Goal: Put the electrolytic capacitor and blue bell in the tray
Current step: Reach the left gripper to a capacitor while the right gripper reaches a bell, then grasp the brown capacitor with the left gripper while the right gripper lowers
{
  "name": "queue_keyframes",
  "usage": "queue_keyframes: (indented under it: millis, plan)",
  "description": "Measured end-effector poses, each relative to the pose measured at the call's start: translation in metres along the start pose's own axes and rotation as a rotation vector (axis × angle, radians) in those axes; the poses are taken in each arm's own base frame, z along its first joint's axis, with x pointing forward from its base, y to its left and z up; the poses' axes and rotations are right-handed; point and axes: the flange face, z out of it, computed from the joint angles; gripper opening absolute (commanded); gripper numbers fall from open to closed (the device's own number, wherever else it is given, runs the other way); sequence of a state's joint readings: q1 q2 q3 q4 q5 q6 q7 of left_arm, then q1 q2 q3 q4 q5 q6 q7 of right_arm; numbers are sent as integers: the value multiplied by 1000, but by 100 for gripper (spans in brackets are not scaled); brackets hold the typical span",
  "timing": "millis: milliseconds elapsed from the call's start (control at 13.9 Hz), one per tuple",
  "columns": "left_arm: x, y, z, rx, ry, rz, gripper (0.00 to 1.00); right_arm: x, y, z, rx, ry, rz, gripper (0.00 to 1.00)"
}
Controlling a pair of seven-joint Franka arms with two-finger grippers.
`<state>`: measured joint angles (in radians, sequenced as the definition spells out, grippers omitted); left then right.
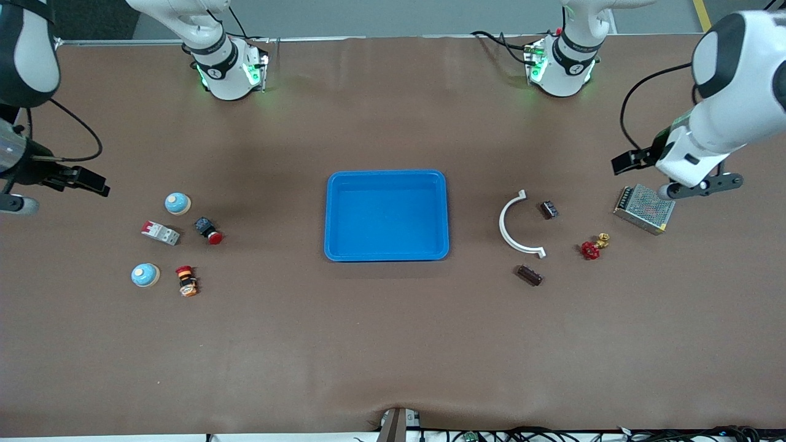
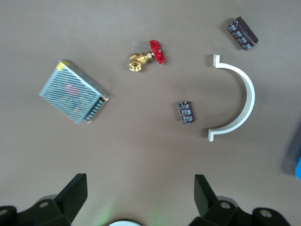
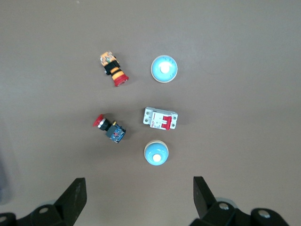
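Note:
The bright-blue tray [image 1: 387,178] lies at the table's middle with nothing in it. Two blue bells [image 1: 177,203] [image 1: 145,275] stand toward the right arm's end; the right wrist view shows them too [image 3: 156,153] [image 3: 163,68]. Two dark cylindrical capacitors [image 1: 549,209] [image 1: 529,275] lie toward the left arm's end, on either side of a white curved clamp [image 1: 519,224]. My left gripper [image 2: 139,181] hangs open over the table by a mesh-covered power supply [image 1: 644,209]. My right gripper [image 3: 138,183] hangs open over the table beside the bells. Neither holds anything.
By the bells lie a white and red circuit breaker [image 1: 161,232], a red push button [image 1: 209,231] and an orange and black emergency switch [image 1: 186,280]. A brass valve with a red handle [image 1: 593,247] lies between the clamp and the power supply.

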<state>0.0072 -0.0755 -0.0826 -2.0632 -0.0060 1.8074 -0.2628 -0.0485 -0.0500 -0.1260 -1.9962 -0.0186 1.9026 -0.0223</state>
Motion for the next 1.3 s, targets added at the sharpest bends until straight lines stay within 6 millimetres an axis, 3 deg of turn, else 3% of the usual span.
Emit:
queue_keyframes:
  millis: [432,720,1080,1296]
  plan:
    - [-10,39,90,-30,49,-155,100,-48,6,109,10,34,13,100]
    - [-4,47,148,-65,57,-238,97,-71,3,159,9,56,11,100]
    - [2,58,206,-87,57,-299,92,-73,2,208,-3,37,6,100]
    - [1,59,232,-94,56,-303,84,-69,3,246,-18,33,-4,100]
